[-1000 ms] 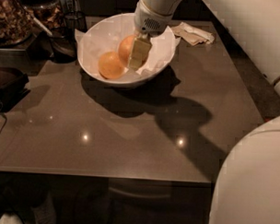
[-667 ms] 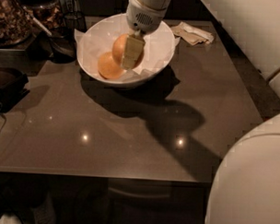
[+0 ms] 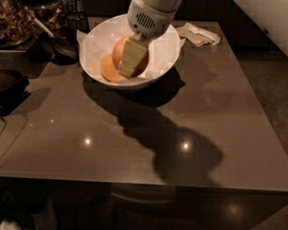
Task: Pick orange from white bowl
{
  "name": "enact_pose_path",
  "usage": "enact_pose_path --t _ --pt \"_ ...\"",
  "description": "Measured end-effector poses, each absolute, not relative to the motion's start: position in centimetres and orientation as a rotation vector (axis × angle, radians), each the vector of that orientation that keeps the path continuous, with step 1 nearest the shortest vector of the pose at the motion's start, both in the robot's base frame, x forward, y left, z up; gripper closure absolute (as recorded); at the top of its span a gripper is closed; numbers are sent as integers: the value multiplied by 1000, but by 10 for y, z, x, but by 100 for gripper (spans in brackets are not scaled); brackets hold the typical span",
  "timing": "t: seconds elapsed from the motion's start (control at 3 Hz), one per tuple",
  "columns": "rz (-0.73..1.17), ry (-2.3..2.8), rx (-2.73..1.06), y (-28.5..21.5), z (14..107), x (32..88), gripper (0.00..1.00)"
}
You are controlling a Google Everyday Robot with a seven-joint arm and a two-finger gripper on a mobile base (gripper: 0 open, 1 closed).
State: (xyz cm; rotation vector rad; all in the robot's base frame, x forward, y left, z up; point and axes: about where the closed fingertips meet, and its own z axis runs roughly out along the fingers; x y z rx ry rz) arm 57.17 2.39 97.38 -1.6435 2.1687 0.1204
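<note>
The white bowl (image 3: 161, 55), lined with white paper, stands at the back of the dark table (image 3: 205, 119). Two round fruits lie in it, touching. The deeper-coloured orange (image 3: 120, 49) is the upper one. The paler, yellower fruit (image 3: 109, 70) lies at its lower left. My gripper (image 3: 130, 62) reaches down into the bowl from above, right at the orange. Its pale front part covers the orange's middle and right side. The far side of the orange is hidden.
A crumpled napkin (image 3: 199, 34) lies right of the bowl at the table's back edge. Jars and a dark dish with a utensil (image 3: 61, 43) crowd the back left. A dark pan (image 3: 7, 83) sits at the left edge. My arm's shadow falls across the table's middle.
My gripper has moved a little to the left, now over the orange. The bowl and the paler fruit have stayed in place; the orange has moved with my gripper.
</note>
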Motion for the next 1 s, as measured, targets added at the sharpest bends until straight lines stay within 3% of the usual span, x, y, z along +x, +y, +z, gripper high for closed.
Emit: enact_pose_path --t 1.0 --pt "12 2247 -1395 19 984 479 100"
